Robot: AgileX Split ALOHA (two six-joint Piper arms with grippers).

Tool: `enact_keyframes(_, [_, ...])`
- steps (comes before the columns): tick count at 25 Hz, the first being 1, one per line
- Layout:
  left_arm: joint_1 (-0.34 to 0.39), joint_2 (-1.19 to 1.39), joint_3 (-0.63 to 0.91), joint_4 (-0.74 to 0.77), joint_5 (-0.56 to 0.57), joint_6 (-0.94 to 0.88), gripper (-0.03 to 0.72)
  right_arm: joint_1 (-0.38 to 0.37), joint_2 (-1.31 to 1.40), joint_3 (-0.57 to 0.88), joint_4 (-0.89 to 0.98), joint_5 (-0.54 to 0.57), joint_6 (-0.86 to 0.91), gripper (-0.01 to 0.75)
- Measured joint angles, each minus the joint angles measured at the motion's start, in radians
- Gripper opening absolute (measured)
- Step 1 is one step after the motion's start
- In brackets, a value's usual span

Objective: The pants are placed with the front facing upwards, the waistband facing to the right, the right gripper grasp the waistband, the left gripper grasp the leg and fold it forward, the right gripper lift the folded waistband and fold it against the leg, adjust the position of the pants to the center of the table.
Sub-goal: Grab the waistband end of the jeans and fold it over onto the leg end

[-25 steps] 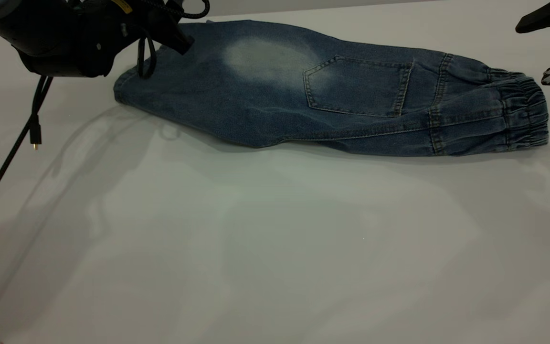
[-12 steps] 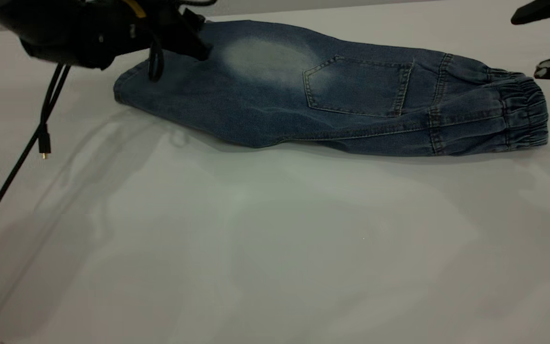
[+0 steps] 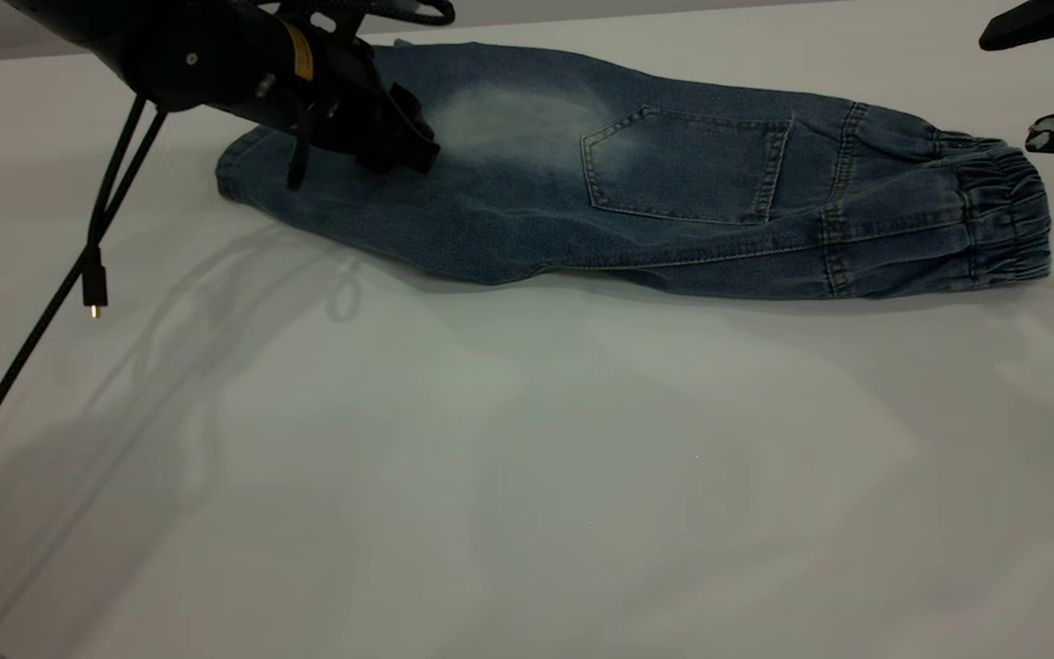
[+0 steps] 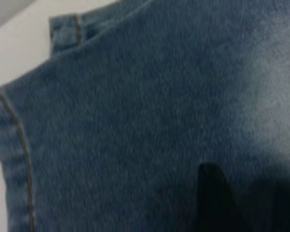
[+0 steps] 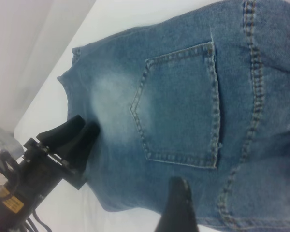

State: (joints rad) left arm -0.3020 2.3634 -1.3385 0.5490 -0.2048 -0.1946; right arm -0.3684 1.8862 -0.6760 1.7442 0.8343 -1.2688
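One large, smooth, pale grey table (image 3: 527,476) fills the exterior view, and most of its surface is bare. On its far half lies one pair of short blue denim pants (image 3: 527,210), folded lengthwise into a single long band that runs from left to right. One pale faded oval (image 3: 509,119) shows on the upper layer, and just right of it sits one square back pocket (image 3: 682,169) outlined in tan stitching. At the right end, the one gathered, ruched elastic waistband (image 3: 1007,220) rests flat on the table, while the stitched leg hem (image 3: 234,169) marks the left end. Two black arms are in view. The left arm reaches in from the upper left, and its left gripper (image 3: 403,137) is down on the leg cloth beside the faded oval; in the right wrist view its two dark fingers (image 5: 70,133) stand slightly apart, touching the denim without pinching a fold. The right gripper (image 3: 1053,78) hovers at the far right edge, just above and beyond the waistband, its two dark fingers spread wide and holding nothing. One thin black cable (image 3: 60,302) hangs from the left arm, with one small plug (image 3: 93,291) dangling above the table.
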Motion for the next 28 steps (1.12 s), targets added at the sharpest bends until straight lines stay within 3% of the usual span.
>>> enact_keyframes(4, [0.000, -0.029, 0.000, 0.037, 0.042, -0.126, 0.370, 0.000, 0.000, 0.000, 0.000, 0.001, 0.000, 0.496])
enact_keyframes(9, [0.000, -0.080, 0.000, 0.057, 0.061, -0.134, 0.370, 0.000, 0.000, 0.000, -0.009, 0.001, 0.018, 0.496])
enact_keyframes(21, [0.000, -0.143, 0.000, 0.054, 0.068, -0.138, 0.370, 0.001, 0.007, 0.000, -0.107, -0.078, 0.308, 0.496])
enact_keyframes(28, [0.000, -0.144, 0.000, 0.054, 0.064, -0.141, 0.370, 0.014, 0.102, 0.000, -0.082, -0.012, 0.405, 0.492])
